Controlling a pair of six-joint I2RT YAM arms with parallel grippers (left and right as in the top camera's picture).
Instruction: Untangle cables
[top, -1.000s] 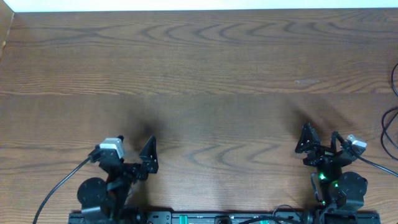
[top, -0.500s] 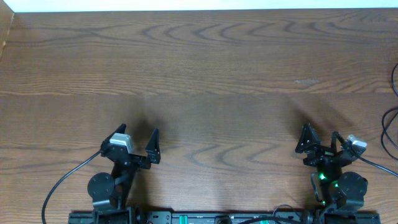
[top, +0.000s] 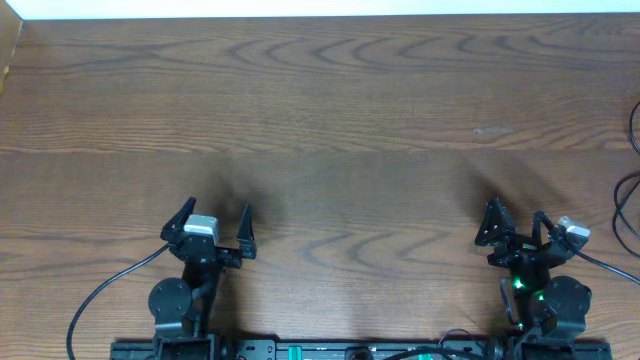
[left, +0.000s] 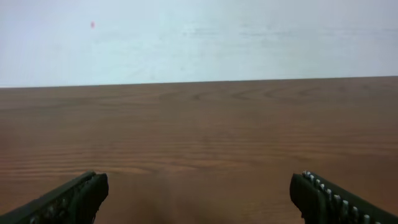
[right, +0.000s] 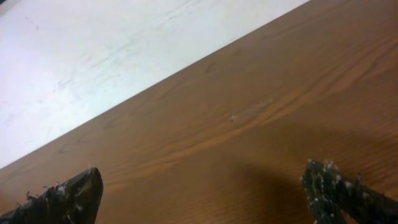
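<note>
Thin black cord loops (top: 630, 205) show at the overhead view's right edge, mostly cut off by the frame; I cannot see a white section or plug ends. My left gripper (top: 220, 208) is open and empty at the front left, pointing at the far edge. Its wrist view shows its two spread fingers (left: 199, 199) over bare wood. My right gripper (top: 514, 210) is open and empty at the front right, left of the cord loops and apart from them. Its wrist view (right: 202, 193) shows only wood and wall between the fingers.
The wooden table (top: 320, 120) runs to a white wall at the far side. The arms' thicker black cables (top: 100, 295) trail at the front edge, beside the arm bases.
My left arm has turned so that its gripper faces straight toward the far edge, with both fingers showing. The right arm has not moved.
</note>
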